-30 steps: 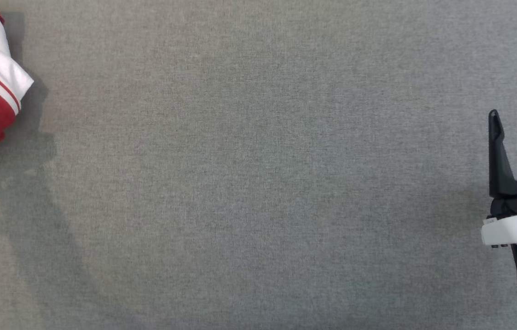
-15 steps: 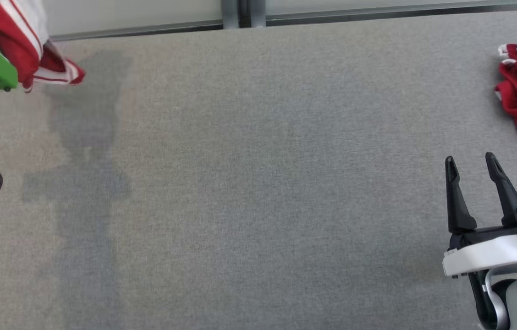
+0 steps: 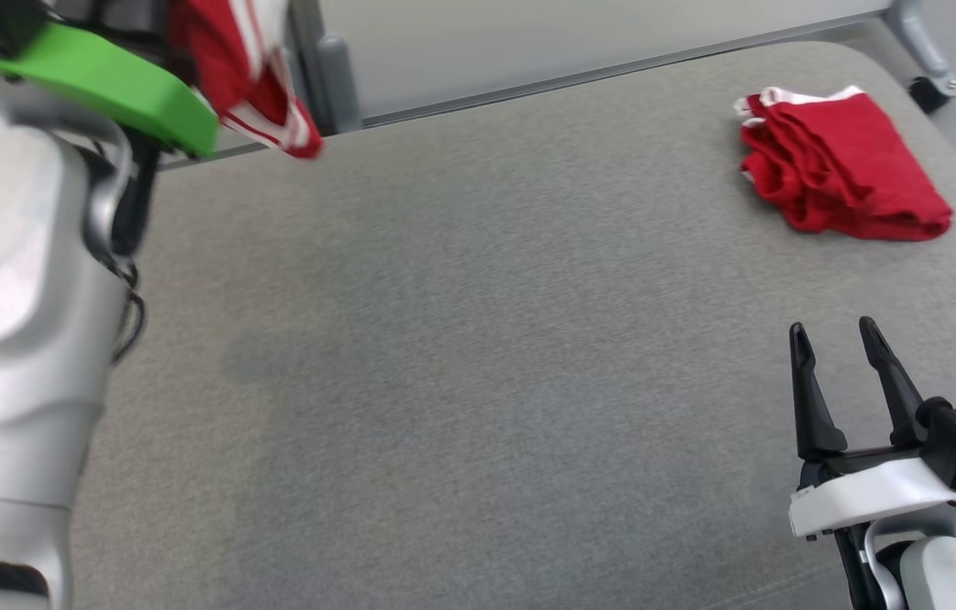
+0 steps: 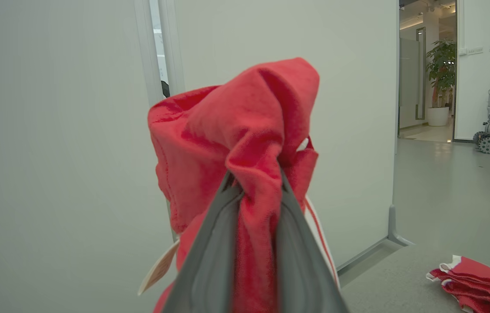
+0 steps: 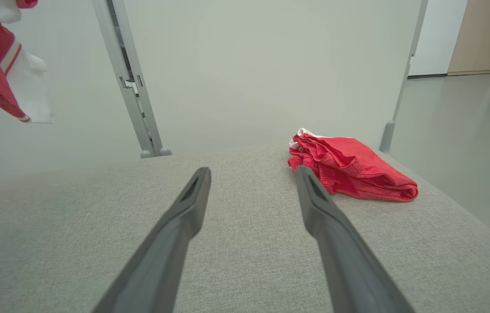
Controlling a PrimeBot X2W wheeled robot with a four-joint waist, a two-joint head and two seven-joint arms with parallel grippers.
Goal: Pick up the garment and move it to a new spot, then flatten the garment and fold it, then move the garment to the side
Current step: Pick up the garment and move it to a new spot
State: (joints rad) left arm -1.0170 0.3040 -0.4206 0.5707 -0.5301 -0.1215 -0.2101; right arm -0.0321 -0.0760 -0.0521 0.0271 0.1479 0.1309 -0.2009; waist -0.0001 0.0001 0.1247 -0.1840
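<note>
Bench point(image 3: 478, 381): open grey surface across the centre. The rear edge meets a partition panel point(image 3: 529, 34) and the right corner is rounded. Garment point(image 4: 245, 130), red with white stripes, hangs over the rear edge at left, pinched in the left gripper point(image 4: 254, 176). Right gripper point(image 3: 832, 326) hovers front right, fingers spread, holding nothing. Folded red cloth point(image 3: 847, 169) lies rear right, well apart from both.

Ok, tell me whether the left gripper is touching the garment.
Touching. The left wrist view shows the left gripper shut on the garment, with red cloth pinched in it and bunched above.
</note>
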